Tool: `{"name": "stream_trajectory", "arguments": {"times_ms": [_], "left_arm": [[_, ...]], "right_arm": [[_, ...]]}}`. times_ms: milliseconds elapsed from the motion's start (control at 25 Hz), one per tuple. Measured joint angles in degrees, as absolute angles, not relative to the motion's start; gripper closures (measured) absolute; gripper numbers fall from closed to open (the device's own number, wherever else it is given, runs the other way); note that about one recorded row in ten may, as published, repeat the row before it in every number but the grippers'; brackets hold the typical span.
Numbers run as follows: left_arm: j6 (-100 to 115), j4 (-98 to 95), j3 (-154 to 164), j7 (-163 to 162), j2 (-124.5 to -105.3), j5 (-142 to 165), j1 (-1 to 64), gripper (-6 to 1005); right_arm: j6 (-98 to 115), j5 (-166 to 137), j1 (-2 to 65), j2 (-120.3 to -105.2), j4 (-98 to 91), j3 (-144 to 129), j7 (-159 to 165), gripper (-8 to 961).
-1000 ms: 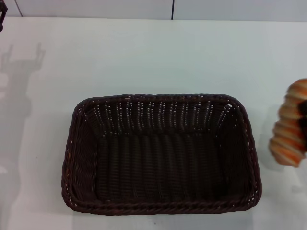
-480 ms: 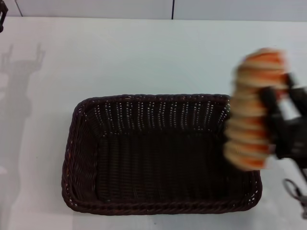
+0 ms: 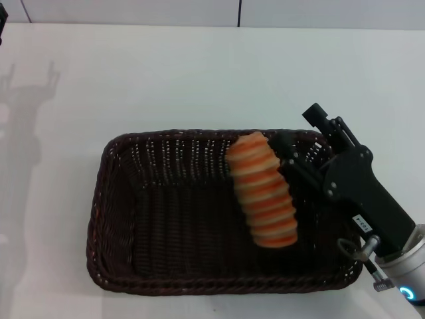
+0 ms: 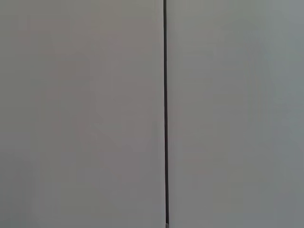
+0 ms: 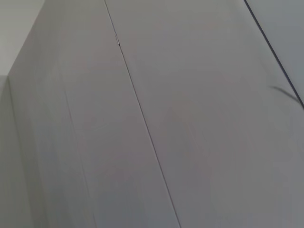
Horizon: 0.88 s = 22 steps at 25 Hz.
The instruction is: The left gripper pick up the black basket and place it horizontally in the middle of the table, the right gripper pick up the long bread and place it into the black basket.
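The black basket [image 3: 199, 287] lies lengthwise across the middle of the white table [image 3: 199, 73] in the head view. My right gripper [image 3: 282, 169] reaches in from the right and is letting go of the long bread [image 3: 260, 189]. The loaf is in the basket's right half, tilted, with its lower end near the basket floor; I cannot tell whether it touches. One finger [image 3: 295, 169] shows against the loaf's right side; the other is in plain view, up and to the right, clear of it. Only a dark sliver of my left gripper [image 3: 2, 13] shows at the far left edge, well away from the basket.
The left arm's shadow [image 3: 26, 113] falls on the table at the far left. A grey wall with a dark seam [image 3: 239, 12] runs behind the table. Both wrist views show only plain grey panels with a thin seam [image 4: 165, 114].
My right gripper has carried the bread leftward from beyond the basket's right rim to over the basket's inside, and lower. The basket has not moved.
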<state>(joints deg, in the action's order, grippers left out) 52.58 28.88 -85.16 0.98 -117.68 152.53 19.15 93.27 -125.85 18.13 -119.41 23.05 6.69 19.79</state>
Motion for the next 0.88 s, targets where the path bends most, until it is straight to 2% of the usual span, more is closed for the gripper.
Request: {"name": "stream_trajectory", "arguments": {"times_ms": [160,320,520,880], "left_arm": [[52.7,28.7,-85.3,1.0,-117.72,152.5,19.1,207],[54.0,28.8,-85.7,1.0,-117.77,152.5,17.6,207],[56.3,28.7,-85.7,0.9,-117.85,152.5,15.5,207],[57.4,27.8,-85.1,1.2,-118.32,152.5,12.5,207]], "right_arm": [[93.7,-124.4,16.9,-119.36,23.0,8.3,19.8,180],[99.8,-116.4,12.2,-119.27,20.2,13.8,19.7,110],[106.1,-101.3,6.4,-119.3,16.6,19.4,19.8,110],[105.7,-80.8,2.1,-119.53,13.7,20.8,19.8,109]]}}
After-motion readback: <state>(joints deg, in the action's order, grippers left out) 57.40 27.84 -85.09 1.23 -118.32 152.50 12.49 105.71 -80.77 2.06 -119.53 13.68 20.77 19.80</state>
